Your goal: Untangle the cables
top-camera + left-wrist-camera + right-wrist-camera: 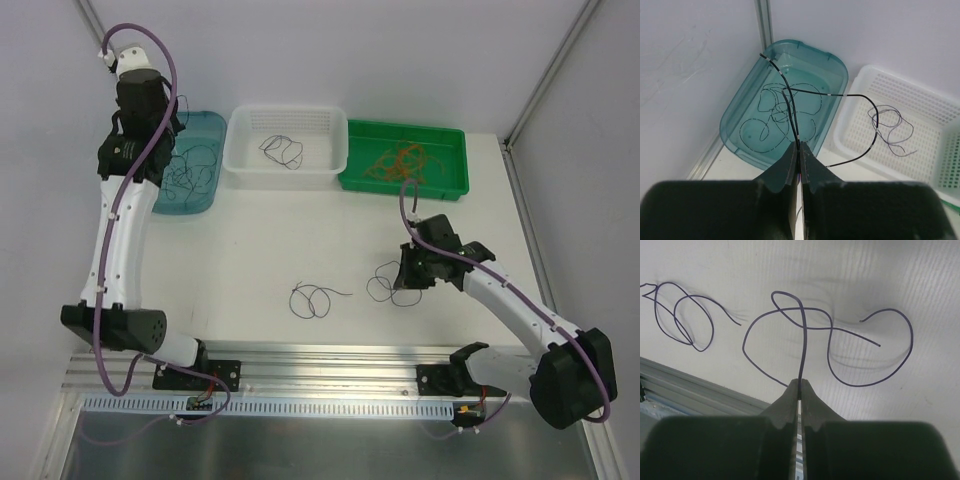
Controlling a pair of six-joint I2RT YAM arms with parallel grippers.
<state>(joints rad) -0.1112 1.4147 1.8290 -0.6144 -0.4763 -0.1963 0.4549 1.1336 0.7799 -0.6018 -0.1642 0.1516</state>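
Left fingers [787, 167] pinched shut on black cable [792, 107], poised over teal bin [835, 60]; cable runs straight ahead from tips. Right fingers [786, 405] clamped on dark purple cable [805, 340] held up off surface [890, 270], loops fanning ahead. Loose cable [312, 300] just left of it; right arm nearer.

The left arm [115, 240] reaches from its base along the left side to the far end, with the wrist raised high. Its left claw [799, 150] points down and forward, jaws pressed together on a thin black cable [796, 115]. The right arm [510, 300] angles inward from its base with the forearm sloping down. The right claw [801, 385] sits low over the worktop [250, 250], jaws pinched on a dark cable [803, 340].
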